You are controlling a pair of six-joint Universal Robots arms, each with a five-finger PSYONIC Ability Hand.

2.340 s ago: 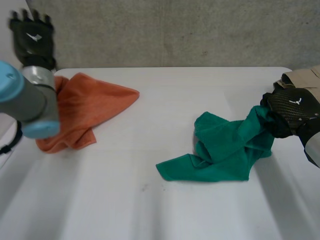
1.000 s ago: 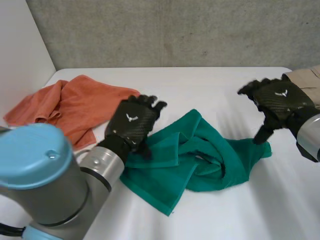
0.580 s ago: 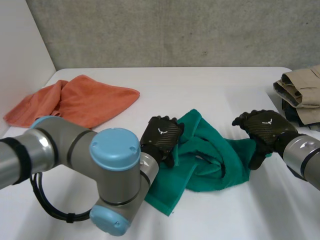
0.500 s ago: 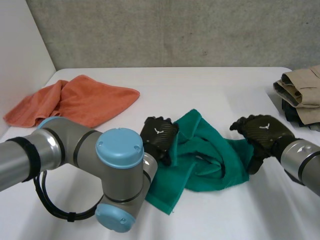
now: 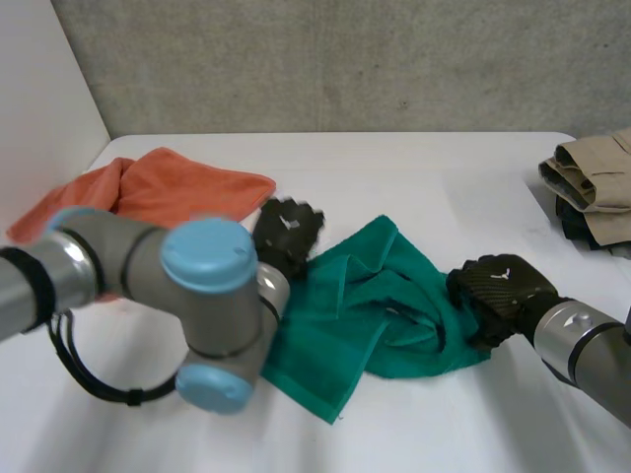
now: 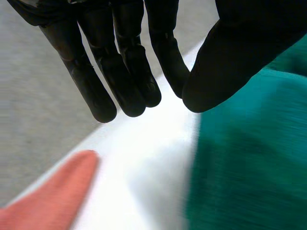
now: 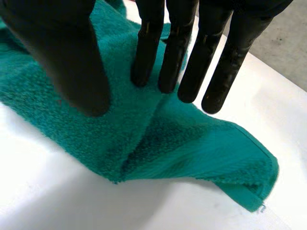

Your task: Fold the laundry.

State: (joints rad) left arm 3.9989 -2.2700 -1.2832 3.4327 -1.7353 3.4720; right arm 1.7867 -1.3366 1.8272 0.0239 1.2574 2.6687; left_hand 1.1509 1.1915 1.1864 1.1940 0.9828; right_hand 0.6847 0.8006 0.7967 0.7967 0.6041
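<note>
A crumpled green towel lies mid-table. My left hand hovers at its far left edge. In the left wrist view this hand has straight fingers with the thumb brought close against them. No cloth shows between them, and the green towel lies under the thumb side. My right hand rests on the towel's right end. Its straight fingers and thumb stand apart, tips down on the green towel, with a raised fold between them.
An orange towel lies spread at the table's far left, and its edge shows beyond my left fingertips. Folded beige and dark clothes are stacked at the right edge. My left arm's elbow hangs over the table's front left.
The left hand came down onto the towel's left edge, brought thumb and fingers together and moved slightly left. The right hand lowered onto the towel's right end.
</note>
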